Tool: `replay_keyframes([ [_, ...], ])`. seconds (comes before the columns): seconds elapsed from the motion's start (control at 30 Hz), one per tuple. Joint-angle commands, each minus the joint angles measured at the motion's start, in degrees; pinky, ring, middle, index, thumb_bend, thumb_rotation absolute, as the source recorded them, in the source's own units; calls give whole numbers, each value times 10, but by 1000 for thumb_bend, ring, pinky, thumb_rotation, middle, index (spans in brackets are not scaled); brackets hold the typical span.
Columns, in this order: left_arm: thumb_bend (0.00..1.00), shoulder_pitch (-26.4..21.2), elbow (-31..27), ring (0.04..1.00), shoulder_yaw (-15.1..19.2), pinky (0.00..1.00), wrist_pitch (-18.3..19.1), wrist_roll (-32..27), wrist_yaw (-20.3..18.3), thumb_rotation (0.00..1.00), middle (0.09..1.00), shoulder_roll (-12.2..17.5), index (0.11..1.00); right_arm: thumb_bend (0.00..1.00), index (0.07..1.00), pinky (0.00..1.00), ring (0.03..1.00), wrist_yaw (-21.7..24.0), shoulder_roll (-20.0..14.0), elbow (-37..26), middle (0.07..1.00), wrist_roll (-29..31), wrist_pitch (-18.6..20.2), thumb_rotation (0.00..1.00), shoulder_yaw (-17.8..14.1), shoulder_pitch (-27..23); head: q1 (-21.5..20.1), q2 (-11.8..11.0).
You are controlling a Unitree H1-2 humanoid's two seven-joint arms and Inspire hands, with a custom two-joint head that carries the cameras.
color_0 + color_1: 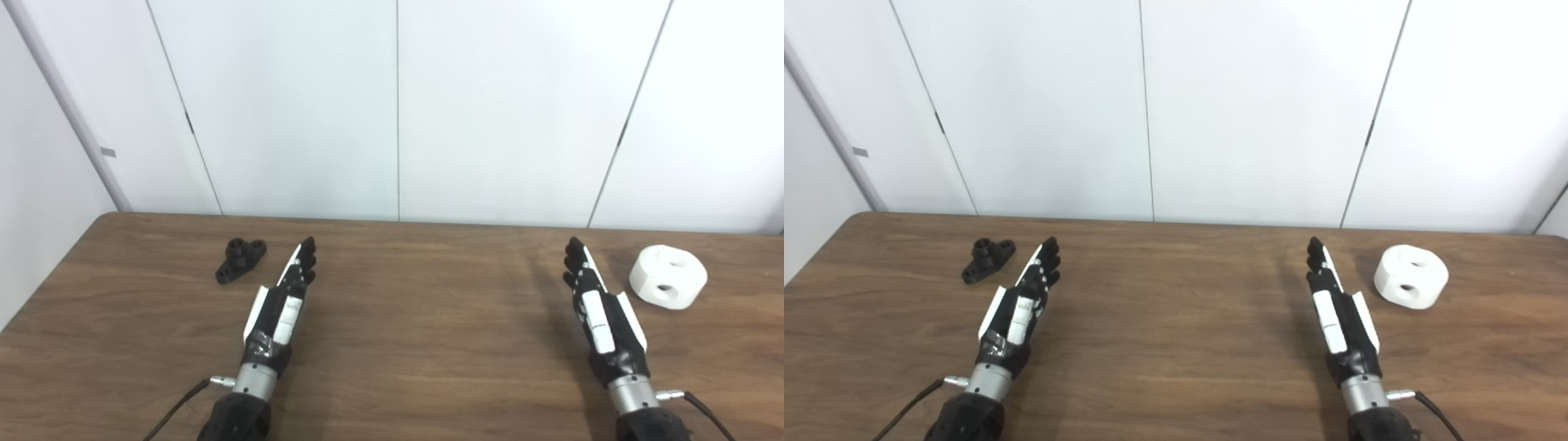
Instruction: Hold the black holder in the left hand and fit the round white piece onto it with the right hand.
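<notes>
Broad brown wood-grain surface [416, 343] under plain white wall panels [392, 104], carrying everything here. Left robot hand [283, 300] and right robot hand [597, 306], black with white plates, stretched flat just above the wood, edge-on, fingers straight and extended, pointing at the wall, holding nothing, well apart from each other. Round white plastic piece [668, 276] with two holes lying just beside the right robot hand on its outer side, not touching; small black plastic holder [241, 260] with a raised peg lying near the left fingertips [308, 251], on their outer side, untouched.
</notes>
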Motion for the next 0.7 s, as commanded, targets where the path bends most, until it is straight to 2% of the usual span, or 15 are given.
replay_keyframes([
  [0.0,1000,6,9,1000,-1,1000,-17,-9,-3,937,1000,3,1000,550,1000,1000,1000,-5,6,19,1000,0,-20,1000,0,20,0,1],
  [0.27,992,6,12,1000,2,1000,-18,-2,-1,951,1000,5,1000,550,1000,994,1000,-11,8,15,1000,-8,-13,1000,3,21,-14,-2],
  [0.67,968,7,6,1000,3,997,-23,-3,-4,920,1000,7,1000,535,1000,1000,1000,-9,9,11,1000,0,-10,1000,-1,24,-8,-6],
])
